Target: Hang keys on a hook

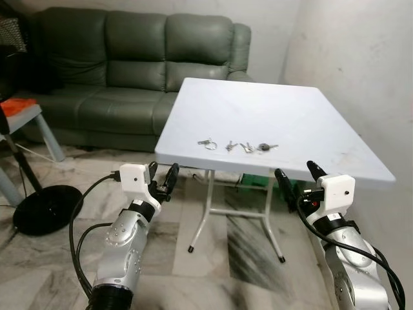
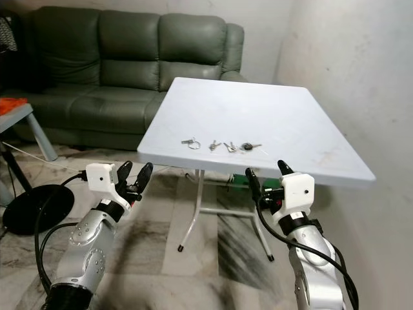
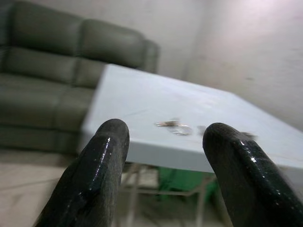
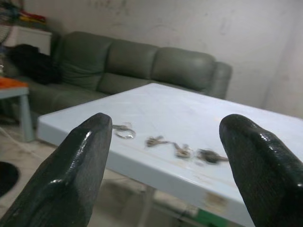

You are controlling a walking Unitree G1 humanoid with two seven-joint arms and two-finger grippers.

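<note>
While both arms sit short of the white folding table [image 1: 271, 103], nothing is grasped yet, so the step in hand reads as the approach to pick up keys. Left gripper [image 1: 164, 178] hovers in front of the near-left table edge, fingers parted, empty. On the tabletop near the front edge, a row runs left to right: key ring with key [image 1: 206, 143], small key [image 1: 230, 146], another key [image 1: 246, 147], black-headed key [image 1: 264, 147]. All lie flat, close together but apart. Right gripper [image 1: 297, 175] hovers in front of the near edge, just right of the row, fingers spread wide, empty. To do it well, I'd judge: move the right gripper forward over the table first, come down over one key, ideally at the ring since flat keys are hard to pinch. No hook can be made out; green sofa [image 1: 129, 71] stands behind.
</note>
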